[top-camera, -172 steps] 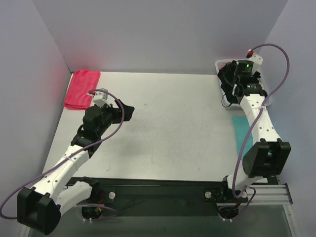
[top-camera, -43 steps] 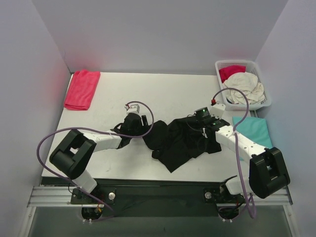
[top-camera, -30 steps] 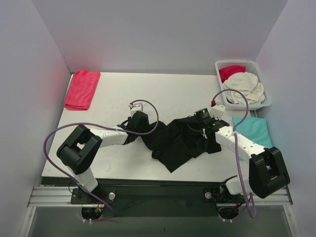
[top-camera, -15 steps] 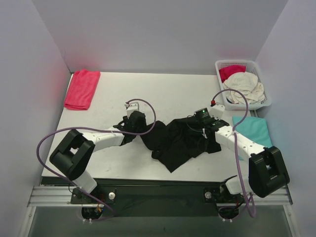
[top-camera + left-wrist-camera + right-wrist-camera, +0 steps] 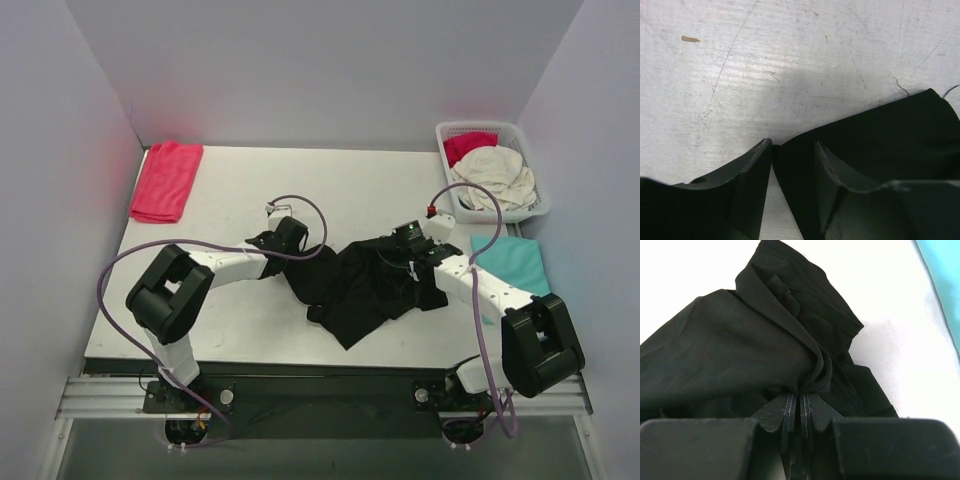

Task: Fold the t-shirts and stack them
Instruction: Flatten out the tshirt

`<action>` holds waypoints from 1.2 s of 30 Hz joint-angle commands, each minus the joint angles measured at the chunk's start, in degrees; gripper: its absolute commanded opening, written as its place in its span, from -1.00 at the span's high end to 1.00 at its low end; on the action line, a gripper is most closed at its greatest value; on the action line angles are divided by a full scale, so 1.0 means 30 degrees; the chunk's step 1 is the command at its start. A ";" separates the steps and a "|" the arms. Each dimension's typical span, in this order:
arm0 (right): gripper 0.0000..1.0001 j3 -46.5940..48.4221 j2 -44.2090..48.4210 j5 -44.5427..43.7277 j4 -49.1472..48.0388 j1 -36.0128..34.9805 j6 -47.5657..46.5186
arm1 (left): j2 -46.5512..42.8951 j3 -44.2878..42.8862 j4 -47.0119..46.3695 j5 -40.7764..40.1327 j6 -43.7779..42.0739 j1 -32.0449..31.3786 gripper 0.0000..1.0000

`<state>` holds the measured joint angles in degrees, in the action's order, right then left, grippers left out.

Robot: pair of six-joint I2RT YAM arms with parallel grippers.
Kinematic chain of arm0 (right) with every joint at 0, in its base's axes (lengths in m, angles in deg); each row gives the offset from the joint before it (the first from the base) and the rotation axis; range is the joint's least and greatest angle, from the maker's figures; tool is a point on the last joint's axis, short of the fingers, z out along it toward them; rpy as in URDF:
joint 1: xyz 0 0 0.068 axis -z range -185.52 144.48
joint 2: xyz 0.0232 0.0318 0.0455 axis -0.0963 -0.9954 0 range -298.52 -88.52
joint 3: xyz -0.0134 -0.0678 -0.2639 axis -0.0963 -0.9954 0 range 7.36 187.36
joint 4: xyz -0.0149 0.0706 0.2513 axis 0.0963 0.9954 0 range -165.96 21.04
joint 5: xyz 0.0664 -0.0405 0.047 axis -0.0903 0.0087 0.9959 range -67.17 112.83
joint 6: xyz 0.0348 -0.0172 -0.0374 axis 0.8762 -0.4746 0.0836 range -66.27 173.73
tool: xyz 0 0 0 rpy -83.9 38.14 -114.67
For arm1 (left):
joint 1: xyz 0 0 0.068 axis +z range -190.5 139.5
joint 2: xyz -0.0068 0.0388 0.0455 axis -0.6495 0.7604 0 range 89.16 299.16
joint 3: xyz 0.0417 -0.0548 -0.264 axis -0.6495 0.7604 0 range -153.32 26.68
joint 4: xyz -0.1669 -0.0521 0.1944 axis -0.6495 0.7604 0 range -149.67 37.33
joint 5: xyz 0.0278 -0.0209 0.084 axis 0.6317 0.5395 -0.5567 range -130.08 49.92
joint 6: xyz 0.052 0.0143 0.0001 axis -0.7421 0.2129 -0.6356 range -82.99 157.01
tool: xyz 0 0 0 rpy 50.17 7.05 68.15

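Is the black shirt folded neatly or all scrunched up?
Scrunched up. The black t-shirt lies in an uneven, wrinkled heap on the table, and its cloth bunches into folds where the right gripper pinches it.

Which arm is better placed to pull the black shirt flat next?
Probably the right: the right gripper is shut on a bunch of the black t-shirt. The left gripper is open, only straddling its edge.

Robot lab test cell: plain pale walls (image 5: 300,70), scuffed table (image 5: 380,190), two arms (image 5: 232,263) on aluminium rail (image 5: 558,394)
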<state>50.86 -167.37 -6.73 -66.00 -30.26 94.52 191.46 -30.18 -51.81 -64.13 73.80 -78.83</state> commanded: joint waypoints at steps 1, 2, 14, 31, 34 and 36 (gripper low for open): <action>1.00 -0.0322 -0.0085 -0.0459 0.0021 0.0070 0.0610 | 0.0849 -0.1142 0.1832 0.0400 -0.0341 -0.0027 0.09; 1.00 -0.0351 -0.0055 -0.0488 0.0021 0.0070 0.0639 | 0.1141 -0.1289 0.2327 0.0430 -0.0400 -0.0027 0.12; 1.00 -0.0411 0.0091 -0.0400 0.0080 0.0041 0.0611 | -0.0169 -0.1261 0.3414 -0.1587 -0.0954 0.0002 1.00; 1.00 0.0991 0.3720 -0.0956 0.1630 -0.0370 -0.1117 | -1.0568 -0.3955 0.4356 -0.8096 -0.5115 0.1349 1.00; 1.00 0.1899 0.4832 -0.1045 0.1896 -0.0457 -0.2112 | -1.1829 -0.4772 0.4295 -0.8008 -0.5555 0.1350 1.00; 1.00 0.2371 0.5450 -0.0811 0.1984 -0.0574 -0.2842 | -1.2447 -0.5127 0.4412 -0.7979 -0.5936 0.1320 1.00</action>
<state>53.66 -155.37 -6.44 -62.15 -31.48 90.11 157.34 -41.70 -37.54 -86.34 59.38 -75.24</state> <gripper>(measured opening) 0.045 0.031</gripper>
